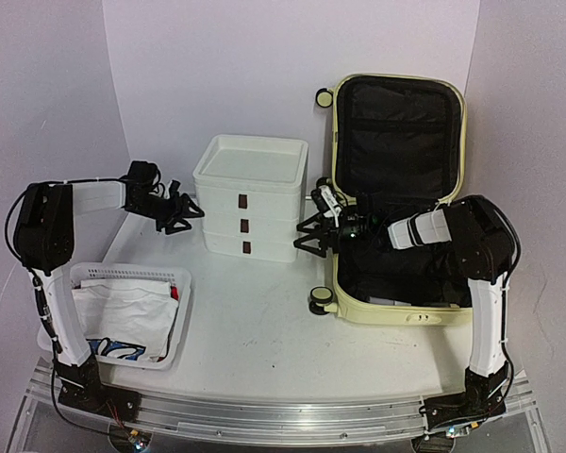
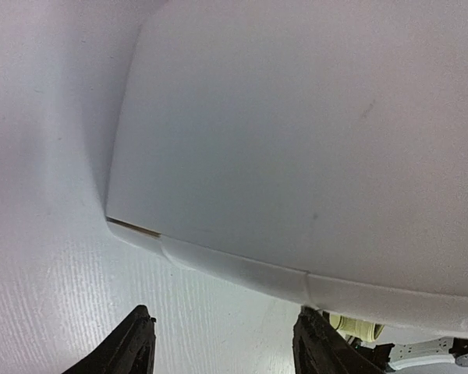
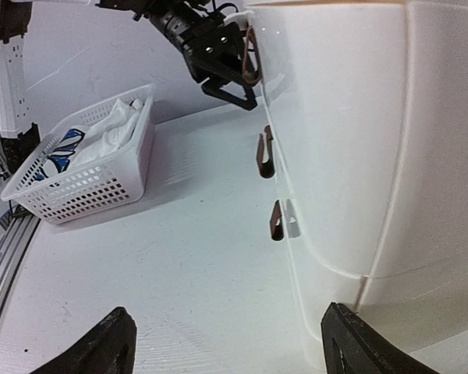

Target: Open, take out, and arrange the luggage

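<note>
The luggage (image 1: 389, 314) lies open at the right of the table, a pale yellow shell with black lining, its lid (image 1: 398, 123) standing up against the back wall. My right gripper (image 1: 304, 238) reaches out from over the luggage's lower half toward the white drawer box (image 1: 250, 193). In the right wrist view the right gripper (image 3: 228, 351) is open with only bare table between its fingers (image 3: 101, 349). My left gripper (image 1: 191, 215) hovers at the box's left side. In the left wrist view the left gripper (image 2: 226, 351) is open and empty, close to the box wall (image 2: 296, 156).
The drawer box (image 3: 351, 156) has three fronts with small brown handles (image 3: 264, 153). A white perforated basket (image 1: 123, 316) holding folded white cloth sits at the front left, also seen as the basket (image 3: 82, 167) in the right wrist view. Purple-white walls close in the back and sides.
</note>
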Robot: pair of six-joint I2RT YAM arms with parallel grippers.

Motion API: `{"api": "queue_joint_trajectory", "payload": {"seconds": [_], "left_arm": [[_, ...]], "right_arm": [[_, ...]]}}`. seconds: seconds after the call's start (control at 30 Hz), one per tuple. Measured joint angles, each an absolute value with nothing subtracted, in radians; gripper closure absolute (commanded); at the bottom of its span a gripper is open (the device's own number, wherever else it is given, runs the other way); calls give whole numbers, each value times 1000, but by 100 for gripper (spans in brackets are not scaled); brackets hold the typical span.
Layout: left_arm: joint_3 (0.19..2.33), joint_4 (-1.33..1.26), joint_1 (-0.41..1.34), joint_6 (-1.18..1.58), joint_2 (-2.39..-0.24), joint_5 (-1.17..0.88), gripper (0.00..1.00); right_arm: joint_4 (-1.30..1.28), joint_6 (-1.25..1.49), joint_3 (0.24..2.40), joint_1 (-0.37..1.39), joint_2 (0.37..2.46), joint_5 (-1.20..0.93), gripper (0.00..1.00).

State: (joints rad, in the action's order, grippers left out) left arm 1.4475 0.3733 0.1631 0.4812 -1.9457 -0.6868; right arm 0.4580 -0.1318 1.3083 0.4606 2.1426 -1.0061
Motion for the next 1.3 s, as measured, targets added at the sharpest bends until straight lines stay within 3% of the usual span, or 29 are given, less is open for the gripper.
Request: {"api": "queue_joint_trajectory", "payload": {"seconds": [0.13,0.33,0.6,0.9,1.1,1.3], "left_arm": [[1454,375,119,505,-1946,-674,37],[1460,356,107,521,-1946,-672,31],[1522,336,107,559,-1990,-664,34],[1143,288,130,561,-1686,-513,21],[1033,265,287,501,-1460,-392,19],[1029,197,553,444,-1459,-207,32]], "right_arm": [[446,-121,1292,480,2131,-1016,19],[426,-72,1209,508,2051,-858,2],[406,51,1187,559,1994,-569,2],[201,340,1183,705,1909,-308,2],[-107,397,1193,694,1755,-218,2],[-277,383,1145,685,1508,-108,2]]}}
